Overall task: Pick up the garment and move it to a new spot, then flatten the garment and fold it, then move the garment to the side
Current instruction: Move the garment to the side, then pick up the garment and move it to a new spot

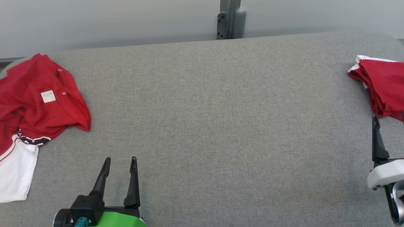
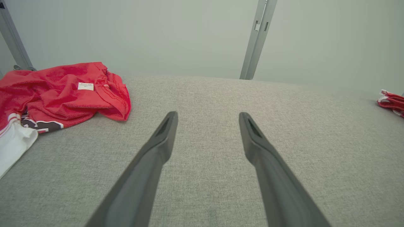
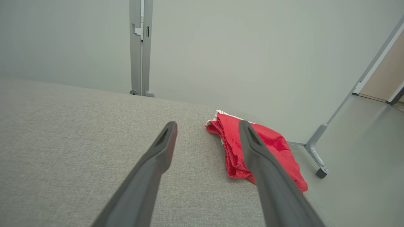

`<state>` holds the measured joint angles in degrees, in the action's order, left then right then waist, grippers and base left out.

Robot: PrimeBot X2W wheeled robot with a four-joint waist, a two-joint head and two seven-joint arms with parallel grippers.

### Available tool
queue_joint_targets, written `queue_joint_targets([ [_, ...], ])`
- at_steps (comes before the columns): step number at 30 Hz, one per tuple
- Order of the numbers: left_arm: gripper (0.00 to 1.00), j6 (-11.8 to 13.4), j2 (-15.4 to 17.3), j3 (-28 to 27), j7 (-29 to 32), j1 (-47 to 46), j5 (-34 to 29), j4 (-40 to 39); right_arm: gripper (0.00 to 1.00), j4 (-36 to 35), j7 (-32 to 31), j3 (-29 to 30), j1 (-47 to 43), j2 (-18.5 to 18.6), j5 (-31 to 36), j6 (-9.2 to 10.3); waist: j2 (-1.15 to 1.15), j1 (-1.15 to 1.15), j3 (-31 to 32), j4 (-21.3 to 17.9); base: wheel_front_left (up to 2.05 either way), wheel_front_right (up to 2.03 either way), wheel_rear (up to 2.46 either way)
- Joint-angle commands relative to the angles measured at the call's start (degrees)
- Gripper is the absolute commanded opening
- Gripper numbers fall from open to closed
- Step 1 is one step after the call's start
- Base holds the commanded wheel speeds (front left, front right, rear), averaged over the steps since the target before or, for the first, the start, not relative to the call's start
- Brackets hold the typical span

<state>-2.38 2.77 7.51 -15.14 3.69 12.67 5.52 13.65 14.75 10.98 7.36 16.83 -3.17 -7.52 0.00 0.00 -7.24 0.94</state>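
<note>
Red and crumpled, the short-sleeved jersey garment (image 1: pixel 41 94) lay at the left end of the grey fabric-covered table (image 1: pixel 221 110). A small folded red-and-white bundle (image 1: pixel 383 85) lay at its right end. Both the left gripper (image 1: pixel 121 159), at the near edge, and the right gripper (image 3: pixel 207 123), at the right end, had fingers apart, holding nothing.
</note>
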Motion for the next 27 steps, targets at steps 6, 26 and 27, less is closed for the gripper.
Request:
queue_joint_targets([
  [6, 1.0, -1.6, 0.2, -2.4, 0.0, 1.3, -1.9, 1.9, 1.0, -5.9, 0.4, 2.3, -7.2, -8.5, 3.7, 0.07, 0.0, 0.0, 5.4, 1.8, 0.0, 0.0, 0.0],
  [26, 1.0, -1.5, 0.2, -5.1, 0.0, 2.1, -1.0, 3.8, 1.0, -6.6, 0.5, -0.4, -11.8, -13.7, 4.1, 0.06, 0.0, 0.0, 7.0, 0.5, 0.0, 0.0, 0.0],
  [27, 1.0, -1.3, 0.2, -5.2, 0.0, 2.1, -1.0, 3.9, 1.0, -6.5, 0.5, -0.5, -11.9, -13.7, 4.0, 0.06, 0.0, 0.0, 7.0, 0.6, 0.0, 0.0, 0.0],
])
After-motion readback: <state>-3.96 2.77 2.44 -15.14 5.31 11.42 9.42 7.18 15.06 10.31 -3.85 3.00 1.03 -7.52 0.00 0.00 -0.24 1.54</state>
